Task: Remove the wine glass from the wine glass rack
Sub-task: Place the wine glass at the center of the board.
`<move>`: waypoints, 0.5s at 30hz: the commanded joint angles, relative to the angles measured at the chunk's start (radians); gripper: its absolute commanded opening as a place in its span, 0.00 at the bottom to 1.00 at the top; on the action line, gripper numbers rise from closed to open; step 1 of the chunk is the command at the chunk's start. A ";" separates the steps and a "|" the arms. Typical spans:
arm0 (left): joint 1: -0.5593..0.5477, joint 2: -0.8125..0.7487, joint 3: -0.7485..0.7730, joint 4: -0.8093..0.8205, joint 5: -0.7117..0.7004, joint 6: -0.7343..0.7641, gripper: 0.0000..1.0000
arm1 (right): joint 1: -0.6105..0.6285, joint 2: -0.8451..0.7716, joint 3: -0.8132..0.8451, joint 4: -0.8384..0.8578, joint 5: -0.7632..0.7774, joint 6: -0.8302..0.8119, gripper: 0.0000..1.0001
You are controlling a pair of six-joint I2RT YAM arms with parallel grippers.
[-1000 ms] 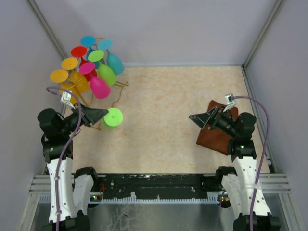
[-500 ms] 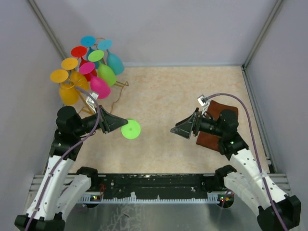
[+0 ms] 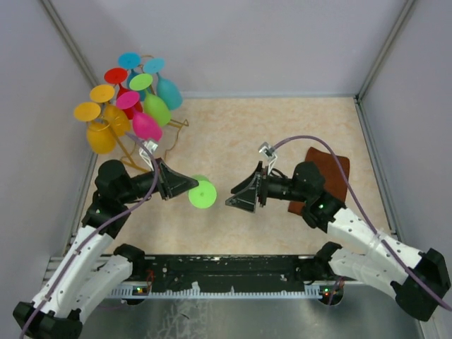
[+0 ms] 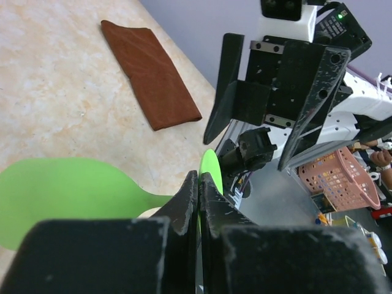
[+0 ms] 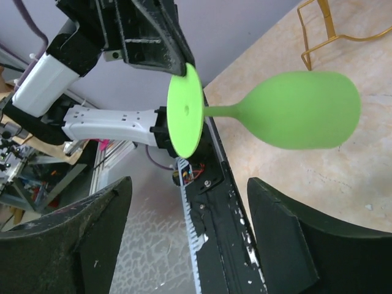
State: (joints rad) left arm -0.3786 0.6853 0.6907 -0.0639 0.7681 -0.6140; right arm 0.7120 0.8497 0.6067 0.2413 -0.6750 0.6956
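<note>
A green wine glass (image 3: 203,193) hangs in the air over the table, off the rack, upside down. My left gripper (image 3: 185,186) is shut on the rim of its round foot (image 5: 185,110), whose edge shows between the black fingers (image 4: 184,202). Below them hangs the green bowl (image 4: 61,196). Facing the foot from the right, a short gap away, my right gripper (image 3: 235,198) stands open with nothing between its jaws. Its view shows the whole glass (image 5: 306,110) ahead. The golden wine glass rack (image 3: 178,124) stands at the far left with several coloured glasses hanging on it.
A brown cloth (image 3: 328,173) lies flat on the right of the table, behind my right arm. The rack's wire base (image 5: 324,30) reaches onto the tabletop. Grey walls close in the left, back and right sides. A black rail (image 3: 226,267) runs along the near edge.
My left arm has carried the green glass right, toward the table's middle. My right arm has swung left off the cloth to face the glass, its jaws narrowing a little.
</note>
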 commanded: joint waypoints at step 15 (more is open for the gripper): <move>-0.206 0.084 -0.004 0.132 -0.145 0.000 0.00 | 0.091 0.160 0.096 0.182 0.046 0.015 0.39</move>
State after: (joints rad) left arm -0.5396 0.7479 0.6746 0.0093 0.6697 -0.6285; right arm 0.7963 1.0092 0.6437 0.3389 -0.6109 0.7151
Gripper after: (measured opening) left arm 0.007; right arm 0.461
